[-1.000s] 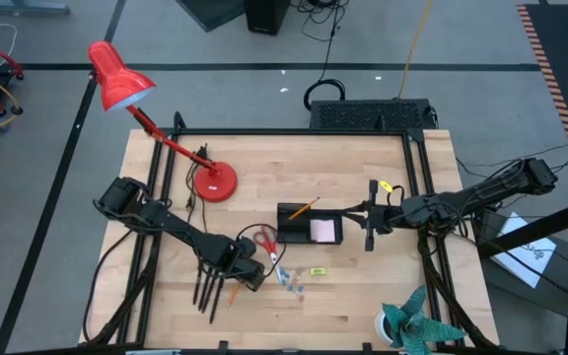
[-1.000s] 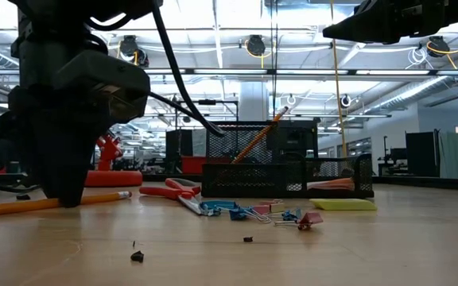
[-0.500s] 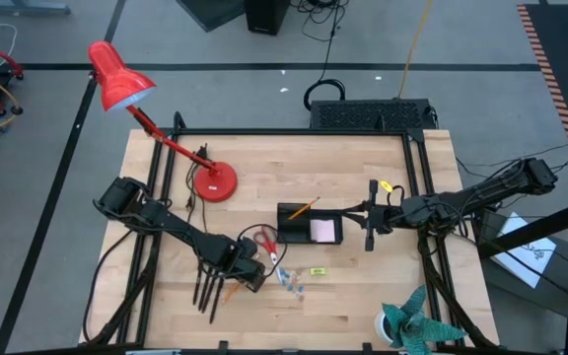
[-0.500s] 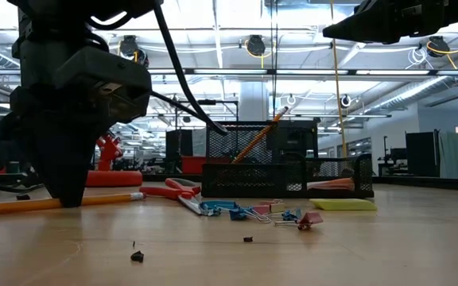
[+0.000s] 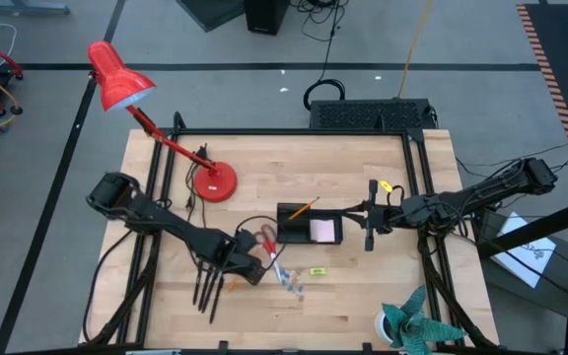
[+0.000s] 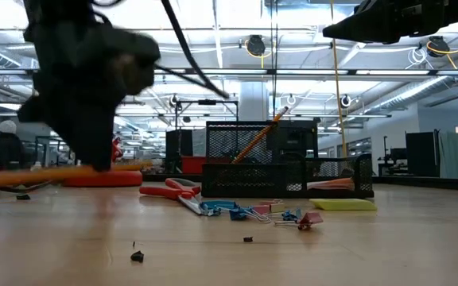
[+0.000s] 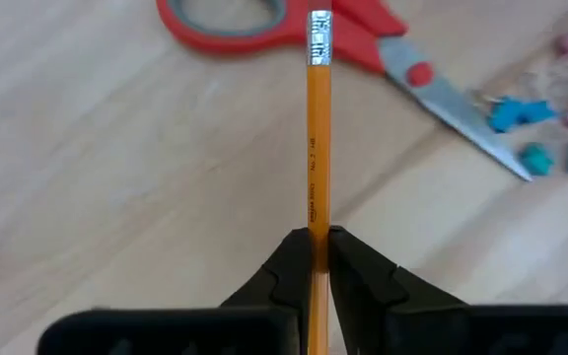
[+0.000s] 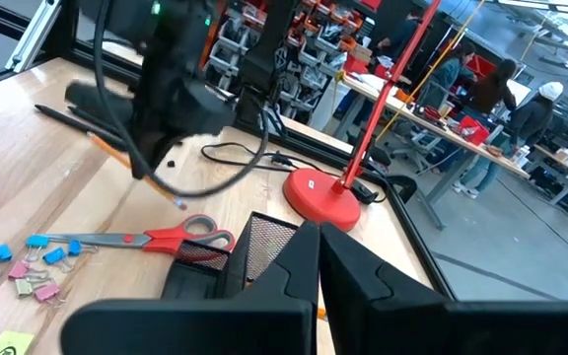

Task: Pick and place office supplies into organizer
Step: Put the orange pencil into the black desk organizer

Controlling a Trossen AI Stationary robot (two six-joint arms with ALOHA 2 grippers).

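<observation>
My left gripper (image 7: 319,242) is shut on an orange pencil (image 7: 319,128), above the table near the left of the red-handled scissors (image 5: 262,242). Bluish clips (image 5: 292,281) and a tiny yellow piece (image 5: 316,271) lie on the wood on the near side of the black organizer (image 5: 294,237). The organizer holds a pink note pad (image 5: 323,231) and another pencil (image 5: 304,208) leaning out over its wall. Dark pens (image 5: 205,291) lie beside my left gripper. My right gripper (image 5: 370,225) hovers shut, just right of the organizer. My left gripper pinches the pencil's shaft (image 7: 319,222) between its two fingers, well back from the eraser end (image 7: 319,25). The fingers (image 6: 94,155) come from above, pointing down, across the pencil. The pencil (image 6: 22,176) is lifted clear of the table and lies nearly level.
A red desk lamp's base (image 5: 214,182) stands toward the far left. A teal spiky object (image 5: 412,325) sits at the near right corner. Dark crumbs (image 6: 137,256) lie on the near wood. Bare wood shows near and right of the clips.
My left gripper has risen from the table, now shut on the pencil, and the pencil has gone from lying on the wood to hanging clear above it, roughly level. The move is quick: the arm is blurred now. My right arm has kept still.
</observation>
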